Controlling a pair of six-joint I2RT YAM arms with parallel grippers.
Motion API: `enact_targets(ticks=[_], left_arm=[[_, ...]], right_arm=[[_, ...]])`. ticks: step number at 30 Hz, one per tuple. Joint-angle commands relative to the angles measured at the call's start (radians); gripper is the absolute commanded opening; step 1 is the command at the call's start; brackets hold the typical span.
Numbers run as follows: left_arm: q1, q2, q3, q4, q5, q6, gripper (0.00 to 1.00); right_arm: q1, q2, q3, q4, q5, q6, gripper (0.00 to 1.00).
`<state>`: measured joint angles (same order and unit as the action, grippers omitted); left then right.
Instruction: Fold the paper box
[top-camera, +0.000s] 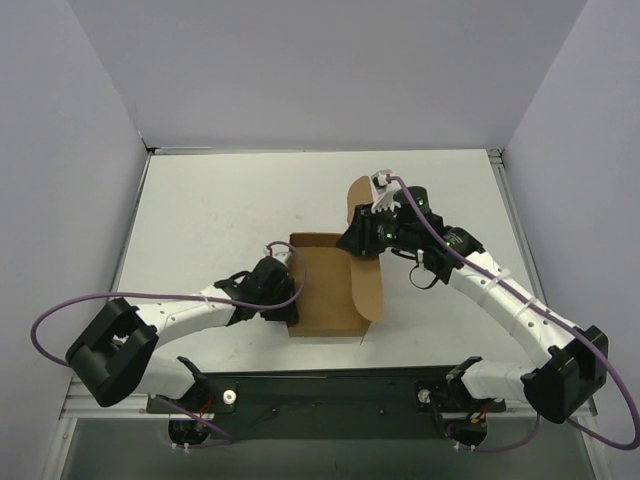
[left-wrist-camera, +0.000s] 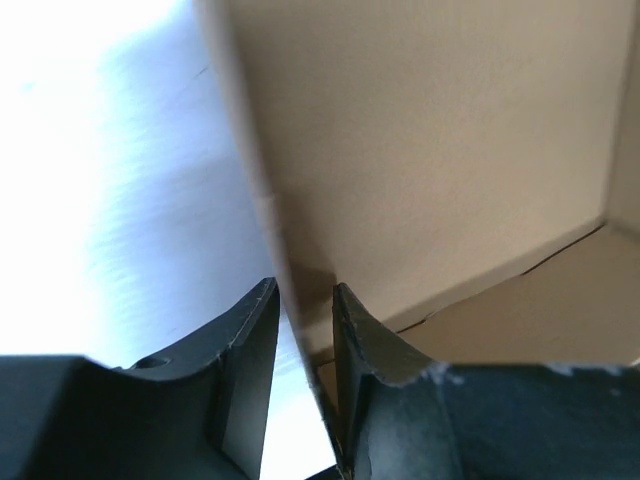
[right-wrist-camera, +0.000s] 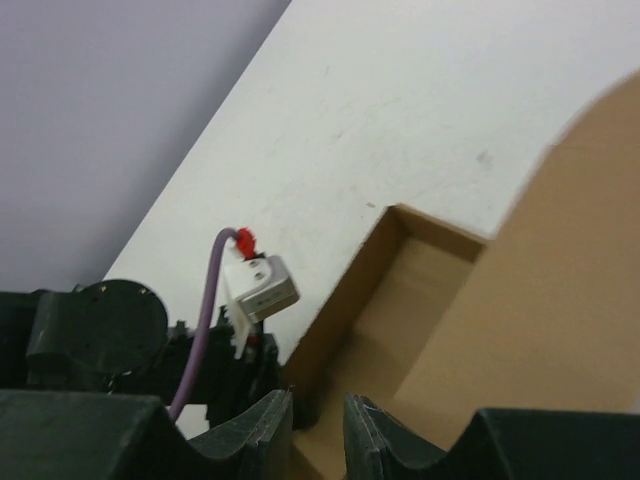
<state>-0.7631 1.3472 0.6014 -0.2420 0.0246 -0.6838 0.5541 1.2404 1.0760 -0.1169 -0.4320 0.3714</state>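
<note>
The paper box (top-camera: 330, 290) is plain brown cardboard, partly folded, with raised walls, lying mid-table. A rounded flap (top-camera: 369, 285) lies over its right side and another (top-camera: 358, 195) stands up at the far right corner. My left gripper (top-camera: 288, 290) is at the box's left wall. In the left wrist view (left-wrist-camera: 305, 290) its fingers stand apart on either side of that wall (left-wrist-camera: 262, 200), with the box's inside (left-wrist-camera: 430, 150) to the right. My right gripper (top-camera: 360, 238) is at the far right corner. In the right wrist view (right-wrist-camera: 318, 400) its fingers are slightly apart with nothing between them.
The white table (top-camera: 220, 210) is enclosed by pale walls at the left, back and right. A black rail (top-camera: 330, 390) with the arm bases runs along the near edge. Purple cables loop beside both arms. The left arm's wrist camera (right-wrist-camera: 258, 285) shows in the right wrist view.
</note>
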Motion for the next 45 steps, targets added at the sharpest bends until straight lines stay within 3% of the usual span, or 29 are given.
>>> enact_targets(ticks=[1, 9, 12, 13, 15, 21, 28, 33, 39, 45], left_arm=[[-0.019, 0.009, 0.069, 0.173, 0.046, -0.028, 0.38], [-0.028, -0.005, 0.049, 0.227, 0.048, -0.054, 0.42], [-0.028, -0.043, 0.049, 0.228, 0.029, -0.056, 0.46], [-0.028, -0.062, 0.052, 0.225, 0.026, -0.054, 0.46], [-0.027, -0.077, 0.064, 0.211, 0.012, -0.045, 0.48], [-0.019, -0.109, 0.078, 0.17, -0.005, -0.014, 0.51], [0.04, -0.155, 0.029, 0.167, 0.018, -0.002, 0.53], [0.062, -0.146, 0.0, 0.204, 0.061, -0.003, 0.53], [0.056, -0.131, -0.034, 0.263, 0.081, -0.029, 0.53], [0.07, -0.149, -0.09, 0.262, 0.026, -0.072, 0.53]], right_arm=[[0.093, 0.013, -0.021, -0.026, -0.024, 0.058, 0.29], [0.144, 0.085, -0.053, 0.034, -0.054, 0.09, 0.32], [0.144, 0.079, -0.034, 0.034, -0.073, 0.092, 0.49], [0.145, 0.071, -0.027, 0.036, -0.077, 0.09, 0.62], [0.145, 0.044, 0.004, 0.023, -0.091, 0.093, 0.71], [0.127, -0.064, 0.042, -0.105, 0.007, 0.133, 0.73], [-0.006, -0.185, -0.106, -0.158, -0.01, 0.17, 0.75], [-0.026, -0.17, -0.198, -0.034, -0.013, 0.158, 0.74], [-0.003, -0.046, -0.271, 0.291, -0.07, 0.225, 0.74], [0.038, 0.033, -0.144, 0.222, -0.039, 0.198, 0.74]])
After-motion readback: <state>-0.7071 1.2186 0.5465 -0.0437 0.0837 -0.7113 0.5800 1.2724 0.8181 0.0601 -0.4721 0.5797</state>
